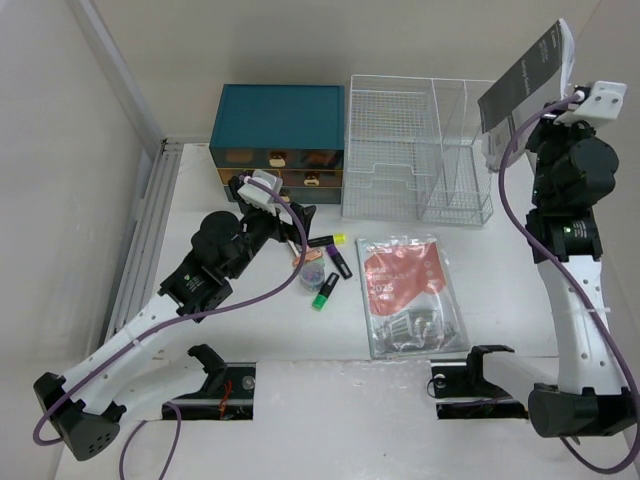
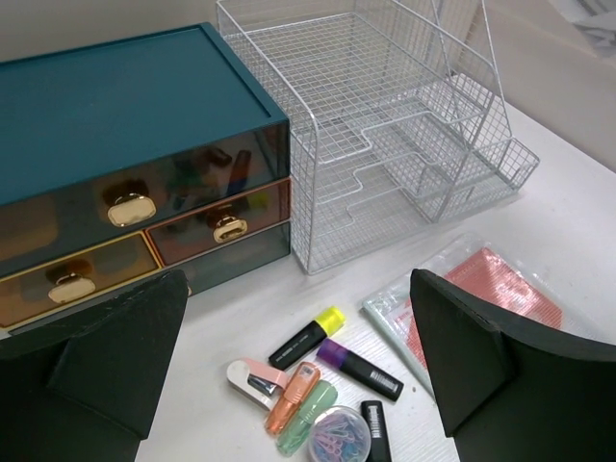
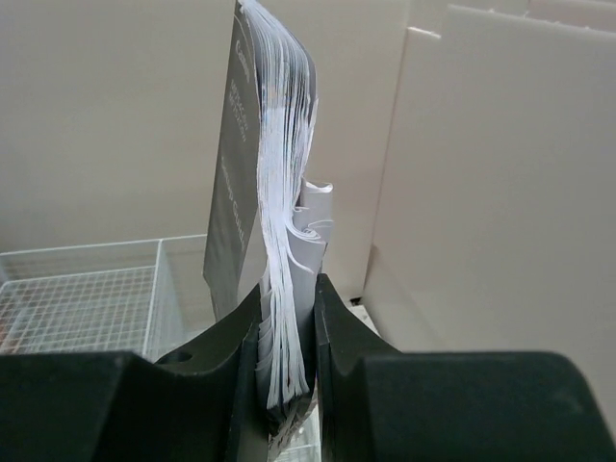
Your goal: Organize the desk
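The white desk (image 1: 260, 320) holds a heap of stationery: a yellow highlighter (image 2: 306, 337), a purple highlighter (image 2: 358, 368), a pink stapler (image 2: 252, 380), orange and green markers and a tub of paper clips (image 2: 339, 438). My left gripper (image 1: 288, 213) hangs open and empty well above and behind this heap, which lies between its fingers in the left wrist view (image 2: 298, 289). My right gripper (image 1: 505, 135) is shut on a dark-covered booklet (image 1: 528, 72) of white pages (image 3: 279, 221). It holds the booklet upright, high over the right end of the wire rack.
A teal drawer box (image 1: 280, 135) and a white wire-mesh file rack (image 1: 415, 150) stand side by side at the back. A clear plastic bag (image 1: 408, 290) with a red sheet and small parts lies right of the stationery. A green highlighter (image 1: 324, 292) lies at the heap's near side.
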Controlling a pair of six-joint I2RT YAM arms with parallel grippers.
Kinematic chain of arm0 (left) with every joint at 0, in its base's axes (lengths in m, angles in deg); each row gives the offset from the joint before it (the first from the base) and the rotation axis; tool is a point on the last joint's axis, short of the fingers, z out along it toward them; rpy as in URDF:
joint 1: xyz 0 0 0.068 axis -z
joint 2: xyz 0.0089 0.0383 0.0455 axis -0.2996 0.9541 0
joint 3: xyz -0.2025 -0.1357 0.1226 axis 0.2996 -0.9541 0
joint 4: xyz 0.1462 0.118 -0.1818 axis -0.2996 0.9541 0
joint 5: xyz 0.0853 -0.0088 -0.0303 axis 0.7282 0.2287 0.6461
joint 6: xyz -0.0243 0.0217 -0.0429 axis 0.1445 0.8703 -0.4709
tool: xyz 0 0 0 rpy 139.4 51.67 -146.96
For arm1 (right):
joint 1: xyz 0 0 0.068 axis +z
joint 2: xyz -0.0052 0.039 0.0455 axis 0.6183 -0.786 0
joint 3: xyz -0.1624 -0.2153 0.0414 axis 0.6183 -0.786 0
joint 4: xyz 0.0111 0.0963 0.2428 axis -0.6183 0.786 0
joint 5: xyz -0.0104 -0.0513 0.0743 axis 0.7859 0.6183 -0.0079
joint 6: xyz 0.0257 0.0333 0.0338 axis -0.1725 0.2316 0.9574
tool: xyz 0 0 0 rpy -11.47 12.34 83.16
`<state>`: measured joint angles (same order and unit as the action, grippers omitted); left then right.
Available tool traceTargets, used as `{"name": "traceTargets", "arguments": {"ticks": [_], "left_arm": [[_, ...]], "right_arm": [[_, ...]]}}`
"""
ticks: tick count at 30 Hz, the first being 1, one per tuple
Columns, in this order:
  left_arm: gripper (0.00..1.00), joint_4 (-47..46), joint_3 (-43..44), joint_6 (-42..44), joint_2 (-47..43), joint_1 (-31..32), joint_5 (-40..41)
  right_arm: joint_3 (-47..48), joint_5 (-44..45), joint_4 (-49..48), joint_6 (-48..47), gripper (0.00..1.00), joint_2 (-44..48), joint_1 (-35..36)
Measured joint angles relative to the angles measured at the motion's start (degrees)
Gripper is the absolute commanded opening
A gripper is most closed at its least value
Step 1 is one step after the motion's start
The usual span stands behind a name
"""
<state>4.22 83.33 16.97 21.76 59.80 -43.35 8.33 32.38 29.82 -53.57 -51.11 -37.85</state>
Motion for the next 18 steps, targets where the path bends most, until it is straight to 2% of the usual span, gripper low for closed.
{"name": "traceTargets", "arguments": {"ticks": [5,9,18], "left_arm": [[1.00,0.0,0.0,0.0,0.0,0.0,0.3],[1.00,0.0,0.0,0.3,0.2,0.0,0.5],[1.00,0.0,0.0,0.9,2.6,0.0,1.0]], "right_arm": [[-6.5,2.2,-7.3,-0.8,0.00,-2.1,0.8],[-9.4,2.8,-12.0,-1.9,0.00,-7.3,3.1],[-10.6,3.3,-19.3,-4.9,0.00,-18.8,7.0]]}}
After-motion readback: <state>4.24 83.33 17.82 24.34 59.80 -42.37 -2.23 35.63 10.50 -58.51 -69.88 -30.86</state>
